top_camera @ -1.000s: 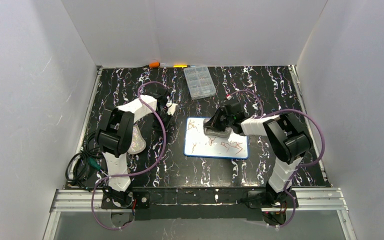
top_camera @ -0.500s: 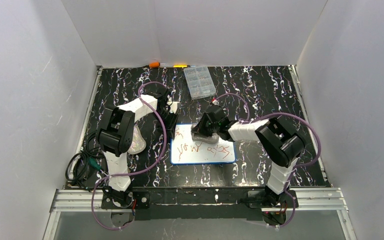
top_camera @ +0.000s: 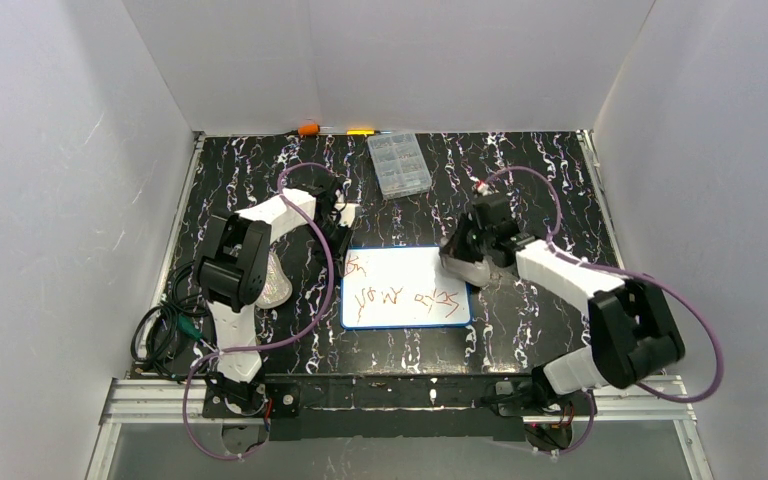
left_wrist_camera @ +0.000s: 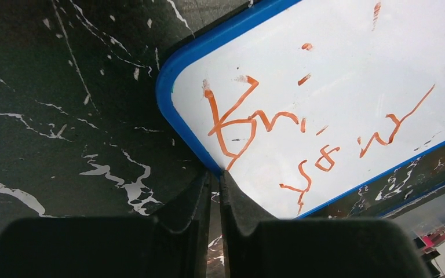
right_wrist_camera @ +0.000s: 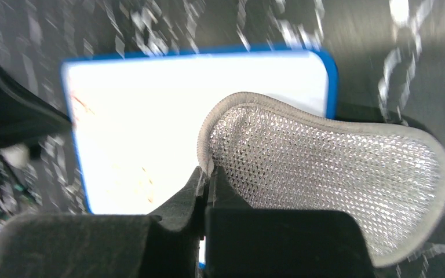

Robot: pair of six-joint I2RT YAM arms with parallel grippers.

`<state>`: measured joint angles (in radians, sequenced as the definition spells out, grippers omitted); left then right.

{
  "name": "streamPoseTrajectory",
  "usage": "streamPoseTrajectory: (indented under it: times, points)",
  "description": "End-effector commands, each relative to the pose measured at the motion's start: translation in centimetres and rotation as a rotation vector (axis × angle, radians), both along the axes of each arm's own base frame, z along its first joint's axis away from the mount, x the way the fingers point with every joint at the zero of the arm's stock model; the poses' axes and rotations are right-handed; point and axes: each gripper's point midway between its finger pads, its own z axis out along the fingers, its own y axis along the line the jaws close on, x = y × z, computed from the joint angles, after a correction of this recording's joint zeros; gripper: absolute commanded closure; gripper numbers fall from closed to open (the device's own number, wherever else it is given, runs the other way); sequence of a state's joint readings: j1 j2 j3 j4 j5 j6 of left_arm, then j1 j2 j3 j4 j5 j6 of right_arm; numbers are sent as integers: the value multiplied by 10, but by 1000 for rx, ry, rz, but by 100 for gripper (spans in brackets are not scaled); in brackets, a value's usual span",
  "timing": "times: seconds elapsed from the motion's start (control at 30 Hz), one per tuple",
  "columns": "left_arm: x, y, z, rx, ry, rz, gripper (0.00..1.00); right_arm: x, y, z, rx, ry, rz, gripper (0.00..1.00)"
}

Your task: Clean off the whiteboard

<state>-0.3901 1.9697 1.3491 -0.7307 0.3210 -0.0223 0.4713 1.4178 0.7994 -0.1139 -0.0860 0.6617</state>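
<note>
Up top, we had the whiteboard (top_camera: 405,288) lying flat on the black marbled table (top_camera: 520,180), reddish-brown scribbles (top_camera: 400,296) running across its left and near parts, plain white showing toward its far right. The left gripper (top_camera: 341,245) sat right at the whiteboard's far left corner. The right gripper (top_camera: 468,255) was down at the whiteboard's far right corner, carrying a grey mesh cloth (top_camera: 457,268) that met the rim there. Beyond the whiteboard's far edge, well apart, we saw a clear compartment box (top_camera: 399,164), and off the whiteboard's left side, just short of the left arm, a pale mesh pad (top_camera: 272,285). Over to the left wrist: the left gripper (left_wrist_camera: 214,176) had its fingers drawn down to a thin slit, and the whiteboard's (left_wrist_camera: 336,104) blue rim ran straight into that slit, so we called it a pinch on the board's edge. Orange-red scribbles (left_wrist_camera: 237,124) lay just inside that corner, with dark table (left_wrist_camera: 64,116) outside it. On the right wrist, blurred, the right gripper (right_wrist_camera: 207,174) was clamped tight on the edge of the grey mesh cloth (right_wrist_camera: 324,168). The cloth spread out over the whiteboard's (right_wrist_camera: 150,116) corner and onto the table (right_wrist_camera: 371,35) beside it.
</note>
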Motion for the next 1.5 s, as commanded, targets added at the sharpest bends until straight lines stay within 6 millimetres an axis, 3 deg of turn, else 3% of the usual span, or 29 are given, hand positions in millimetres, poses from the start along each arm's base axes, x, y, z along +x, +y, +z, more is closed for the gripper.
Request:
streamPoseTrajectory:
  times: [0.0,0.23,0.37,0.47,0.6,0.67,0.73,0.9,1.0,1.23,1.47]
  points:
    - [8,-5,-10,24,2,-19,92,-67,-31,-44,-112,153,85,99]
    - [36,-29,-2,-49,-12,-6,94,-100,-36,-60,-51,186,85,99]
    - [51,-50,7,-124,-3,-16,95,-100,-36,-63,-29,181,60,99]
    - [53,-51,12,-121,-2,-24,96,-96,-37,-63,-36,167,42,99]
    - [45,-34,25,-93,-40,-28,91,-89,-39,-62,-59,158,30,99]
    - [37,-24,30,-80,-48,-21,84,-86,-40,-61,-69,157,23,99]
    - [27,-17,31,-69,-43,-16,75,-84,-40,-61,-72,159,13,99]
    - [6,-14,24,-85,-2,-7,70,-79,-39,-54,-61,145,-7,99]
    - [3,-11,11,-59,4,-12,71,-77,-37,-47,-47,131,-6,99]
    - [-1,-16,-9,-55,41,-28,83,-75,-20,-49,37,151,6,99]
    - [-8,-17,-17,-52,69,-38,89,-68,25,-53,97,132,54,99]
